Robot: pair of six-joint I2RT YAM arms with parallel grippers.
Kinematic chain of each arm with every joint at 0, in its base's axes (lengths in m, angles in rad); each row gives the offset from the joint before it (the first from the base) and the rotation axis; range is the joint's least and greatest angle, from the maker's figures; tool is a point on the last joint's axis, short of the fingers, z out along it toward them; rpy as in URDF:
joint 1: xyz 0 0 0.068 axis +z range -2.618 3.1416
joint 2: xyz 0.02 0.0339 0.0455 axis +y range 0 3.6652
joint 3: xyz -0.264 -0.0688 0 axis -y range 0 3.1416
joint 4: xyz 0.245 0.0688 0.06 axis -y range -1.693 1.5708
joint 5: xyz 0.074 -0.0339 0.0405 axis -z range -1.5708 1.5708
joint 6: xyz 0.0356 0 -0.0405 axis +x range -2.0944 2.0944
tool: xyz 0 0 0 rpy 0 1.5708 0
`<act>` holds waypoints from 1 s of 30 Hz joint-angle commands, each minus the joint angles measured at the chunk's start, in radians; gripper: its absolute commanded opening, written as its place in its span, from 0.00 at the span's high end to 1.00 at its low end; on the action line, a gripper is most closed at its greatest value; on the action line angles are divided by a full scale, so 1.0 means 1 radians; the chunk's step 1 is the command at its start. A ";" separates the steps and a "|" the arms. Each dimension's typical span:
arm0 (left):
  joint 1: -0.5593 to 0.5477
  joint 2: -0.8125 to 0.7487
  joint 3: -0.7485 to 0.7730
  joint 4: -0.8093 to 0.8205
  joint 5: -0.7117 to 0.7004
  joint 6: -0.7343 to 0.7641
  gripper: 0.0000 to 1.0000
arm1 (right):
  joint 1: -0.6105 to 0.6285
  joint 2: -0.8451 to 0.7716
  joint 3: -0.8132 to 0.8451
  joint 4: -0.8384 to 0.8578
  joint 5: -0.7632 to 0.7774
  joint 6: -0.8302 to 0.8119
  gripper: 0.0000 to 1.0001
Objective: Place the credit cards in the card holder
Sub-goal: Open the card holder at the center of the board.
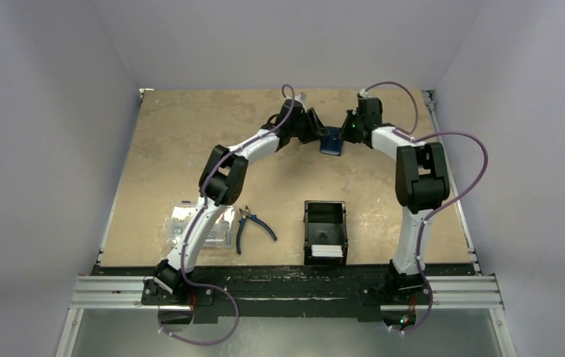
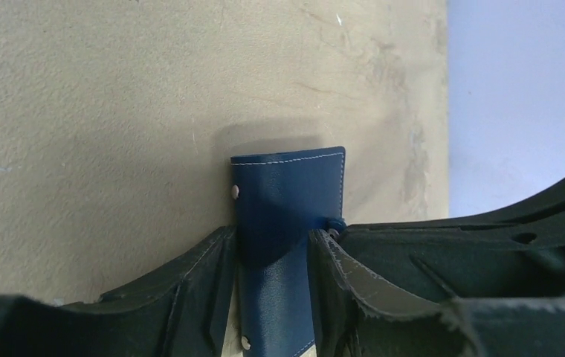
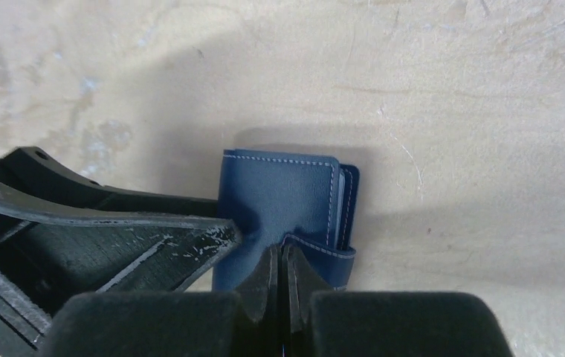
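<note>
We see the wallet [image 3: 276, 197] lying flat on the bench [image 1: 190, 141], at the far side from the arm bases and between the two wrists. The left gripper [image 2: 272, 239] has its jaws about halfway apart with part of the wallet between them, one fingertip at a long edge and the other over the wallet's face. We judge that this keeps the wallet from sliding while the other arm works on the cover. The right gripper [image 3: 281, 256] is fully closed, its two fingers pressed together at the edge of the top flap [image 3: 324, 251]. The flap curls up a little there, and a corner of it seems to be pinched, though the fingers hide the contact itself. The reason, in our opinion, is to lift the cover so that the slots inside can be reached.

The cards [image 1: 327, 251] are not in the wallet yet. They lie as a pale stack at the near end of the black tray [image 1: 308, 223], well apart from the wallet, so we think the task is in its early part.

The wallet is navy and smooth like leather, with pale stitching along the edges, rounded corners and small metal studs [image 2: 235, 191] at the side. It looks thin and soft, so the flap may slip out of the closed jaws. The bench top is beige, matt and scratched. The fingers [image 2: 413, 260] are black ribbed plastic with worn, whitish edges
</note>
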 commanded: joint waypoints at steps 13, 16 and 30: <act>-0.028 0.106 -0.055 -0.386 -0.270 0.092 0.63 | -0.266 -0.026 -0.416 0.899 -0.660 0.784 1.00; -0.026 0.089 -0.053 -0.359 -0.227 0.121 0.62 | -0.271 -0.074 -0.366 0.617 -0.577 0.569 1.00; -0.025 -0.142 -0.024 -0.375 -0.198 0.404 0.26 | -0.246 -0.188 -0.236 0.224 -0.441 0.170 1.00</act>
